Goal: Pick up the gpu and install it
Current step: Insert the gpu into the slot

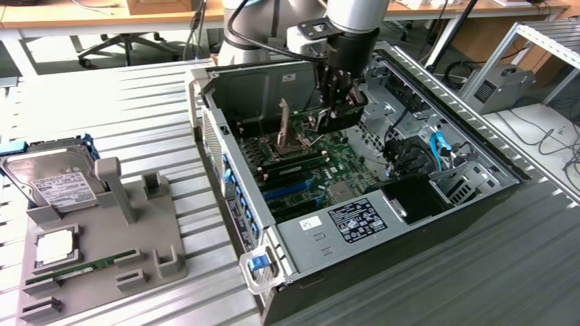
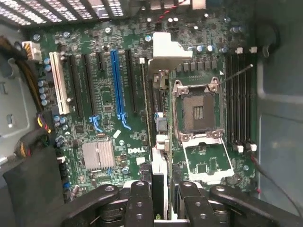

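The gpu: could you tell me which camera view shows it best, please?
The exterior view: the gpu stands upright inside the computer case, its metal bracket visible beside the gripper. The wrist view shows it edge-on between the fingers, its silver bracket at the far end.
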`<state>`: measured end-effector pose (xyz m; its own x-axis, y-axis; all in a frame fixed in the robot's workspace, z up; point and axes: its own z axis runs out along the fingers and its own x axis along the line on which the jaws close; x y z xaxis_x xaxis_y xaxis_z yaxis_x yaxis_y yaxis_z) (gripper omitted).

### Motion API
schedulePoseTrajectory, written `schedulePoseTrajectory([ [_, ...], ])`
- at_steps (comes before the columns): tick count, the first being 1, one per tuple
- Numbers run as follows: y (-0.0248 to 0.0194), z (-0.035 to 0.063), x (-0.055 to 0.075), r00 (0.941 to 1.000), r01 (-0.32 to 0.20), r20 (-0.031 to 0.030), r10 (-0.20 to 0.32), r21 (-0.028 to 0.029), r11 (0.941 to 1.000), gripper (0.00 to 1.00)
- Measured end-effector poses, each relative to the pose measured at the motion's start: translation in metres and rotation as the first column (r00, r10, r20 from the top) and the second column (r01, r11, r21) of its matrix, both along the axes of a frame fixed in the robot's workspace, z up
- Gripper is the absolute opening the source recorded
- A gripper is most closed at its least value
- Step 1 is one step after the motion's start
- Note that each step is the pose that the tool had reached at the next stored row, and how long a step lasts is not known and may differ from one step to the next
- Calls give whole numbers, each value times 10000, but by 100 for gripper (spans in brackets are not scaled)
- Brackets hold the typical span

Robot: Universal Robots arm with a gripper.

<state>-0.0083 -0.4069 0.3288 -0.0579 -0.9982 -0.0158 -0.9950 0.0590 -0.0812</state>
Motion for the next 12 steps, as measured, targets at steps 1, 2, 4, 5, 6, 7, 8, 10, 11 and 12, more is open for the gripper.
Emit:
schedulePoseTrajectory([
  [1,0,0,0,9990,-447,-5,447,-1,9990,27],
  [2,0,-17,0,9962,-446,-750,447,32,9990,27],
  [4,0,-20,0,9949,-445,-909,446,36,9990,27],
  [5,-1,-20,0,9948,-445,-917,446,38,9990,27],
  [6,0,-20,0,9948,-444,-918,446,38,9990,27],
  [7,0,-21,0,9948,-445,-917,447,40,9990,27],
  [8,0,-21,0,9948,-445,-917,447,40,9990,27],
  [10,-2,-22,0,9948,-445,-916,447,42,9990,27],
  [11,-8,-22,0,9948,-449,-916,451,41,9990,27],
  [12,-14,-21,0,9948,-452,-917,454,40,9990,27],
])
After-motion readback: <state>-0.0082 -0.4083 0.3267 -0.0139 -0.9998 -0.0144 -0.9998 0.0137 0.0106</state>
